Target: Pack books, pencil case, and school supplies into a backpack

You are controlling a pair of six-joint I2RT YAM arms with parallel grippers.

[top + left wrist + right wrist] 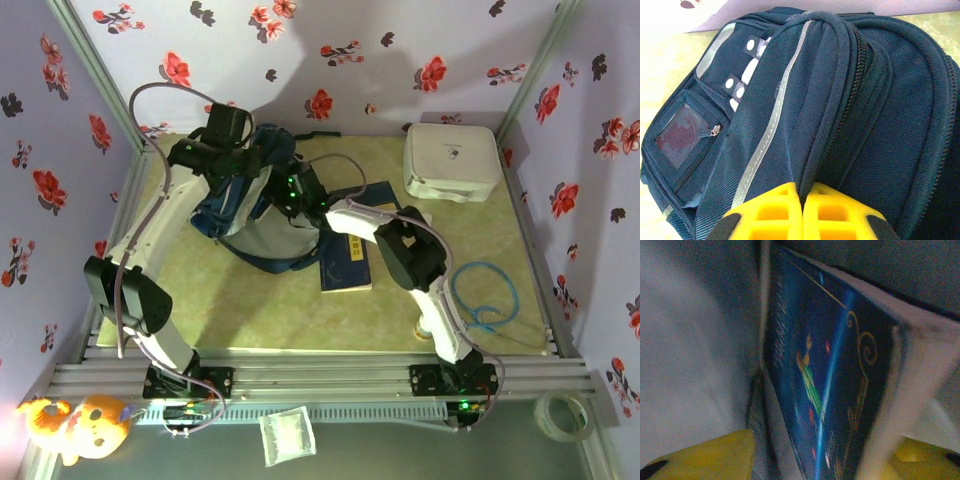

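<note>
Yellow left gripper [802, 197], bottom centre of the left wrist view: clenched on a fold of the backpack [850, 100] rim, holding the mouth up.

Yellow right gripper [822, 442]: jaws parted, one finger in each lower corner of the right wrist view. Picture book [825, 365] stands tilted between them and, as far as shows, is not pinched. Grey lining [690, 340] surrounds it, so this book is judged to be inside the backpack.

Backpack, upper left of centre in the top view: navy fabric, soft, slumps without support. Best held by the stitched rim or zip edge, as the left gripper has it.

Second book [346, 262], centre of the top view: flat on the table [250, 320], just beside the backpack, partly under the right arm. Judged thin, light, bendy, with a smooth cover likely to slip. Lying flat, it gives little to pinch. Take the spine side or a free corner, and grip deep to stop sagging.

Box [452, 160], upper right of the top view: white, well apart.
</note>
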